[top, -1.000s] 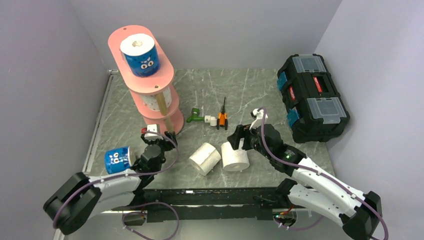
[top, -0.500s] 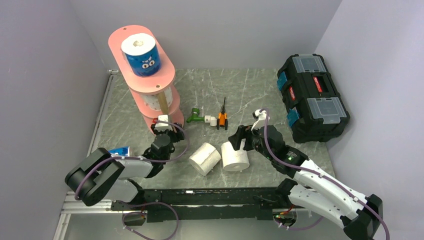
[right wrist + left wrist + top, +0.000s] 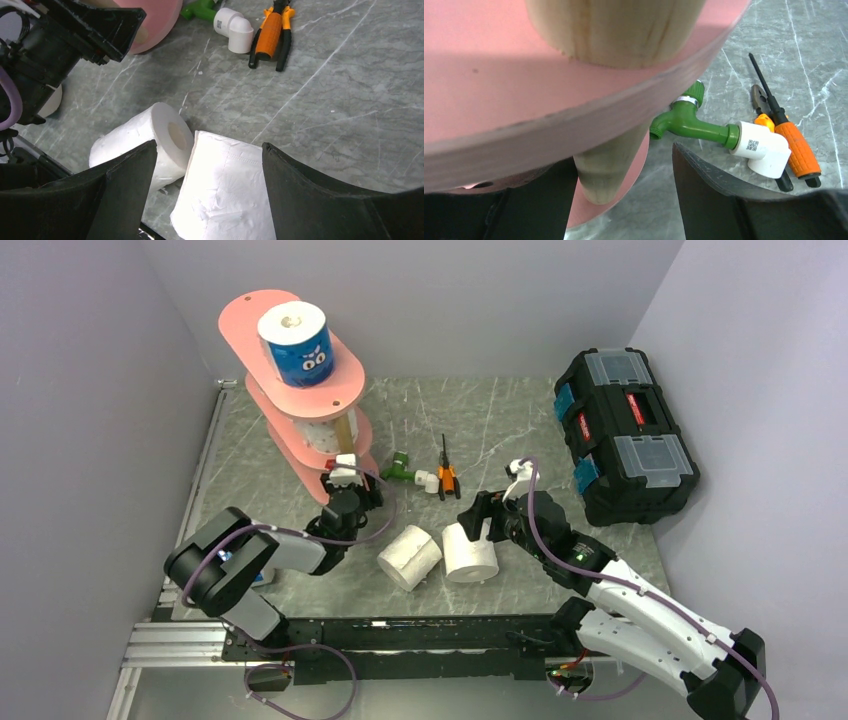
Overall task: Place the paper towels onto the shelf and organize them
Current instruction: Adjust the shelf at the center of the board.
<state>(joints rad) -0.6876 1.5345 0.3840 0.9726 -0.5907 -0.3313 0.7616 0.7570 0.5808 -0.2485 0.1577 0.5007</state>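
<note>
The pink shelf point(image 3: 345, 378) stands at the back left. A blue-wrapped paper towel roll point(image 3: 297, 345) sits on its top board and a dotted roll point(image 3: 322, 434) on the middle tier. My left gripper point(image 3: 350, 502) is at the shelf's near end. In the left wrist view its jaws point(image 3: 624, 165) stand open around a wooden post point(image 3: 606, 165), which lies against the left finger with a gap on the right. My right gripper point(image 3: 478, 520) is open and straddles a white roll point(image 3: 470, 552) point(image 3: 230, 195) lying on its side. Another white roll point(image 3: 410, 557) point(image 3: 145, 137) lies on its side beside it.
A green tap with a white elbow point(image 3: 410, 472) point(image 3: 689, 122) and an orange-handled pliers and screwdriver point(image 3: 445, 477) point(image 3: 794, 145) lie just right of the shelf's foot. A black toolbox point(image 3: 625, 435) stands at the right wall. Grey walls close in on both sides.
My left gripper has swung right and away from me to the shelf's near post. The shelf has turned and shifted to the right. The right arm has not moved.
</note>
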